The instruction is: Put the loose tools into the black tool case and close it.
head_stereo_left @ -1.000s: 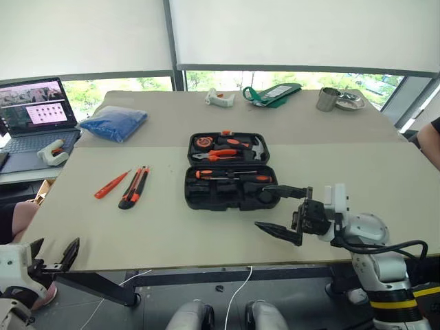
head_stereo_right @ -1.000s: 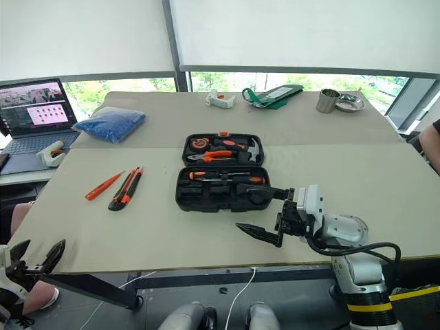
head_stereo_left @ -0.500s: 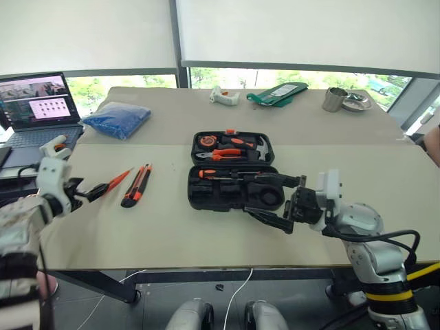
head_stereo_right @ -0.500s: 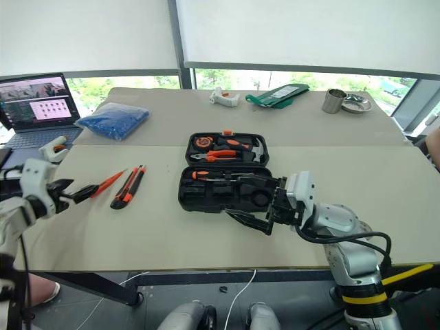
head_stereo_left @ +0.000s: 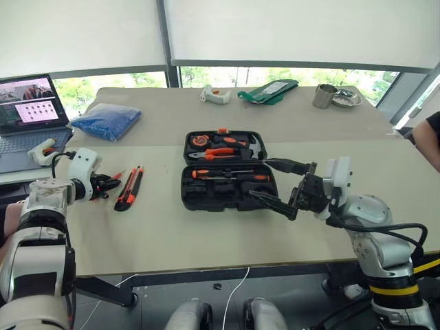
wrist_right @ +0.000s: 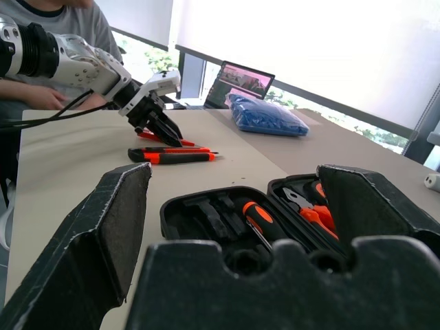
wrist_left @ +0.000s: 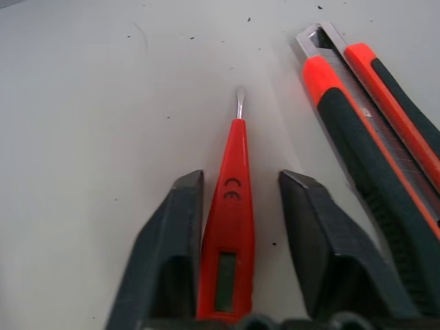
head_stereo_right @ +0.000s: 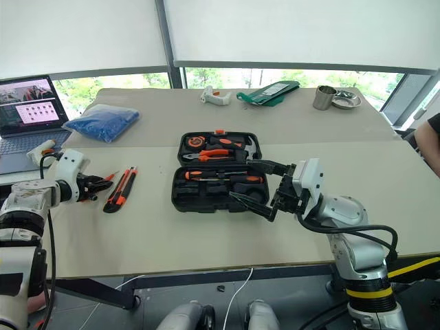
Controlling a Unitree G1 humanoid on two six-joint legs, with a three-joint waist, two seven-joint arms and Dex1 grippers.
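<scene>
The black tool case (head_stereo_left: 227, 172) lies open mid-table — hammer, pliers and tape measure in the lid half, screwdrivers (head_stereo_left: 225, 175) in the near half. Left gripper (wrist_left: 240, 196) straddles the orange tester screwdriver (wrist_left: 232, 206), fingers narrowed but not yet clamped, utility knife (wrist_left: 375, 172) beside. Right gripper (head_stereo_left: 276, 185) gapes wide over the case, empty.

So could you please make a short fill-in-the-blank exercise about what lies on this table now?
1. The left end effector straddles a slim ____ tester screwdriver.
2. The black tool case lies ____ on the table.
3. The utility knife lies beside the tester, ____ the case.

Missing words: orange; open; outside
</scene>
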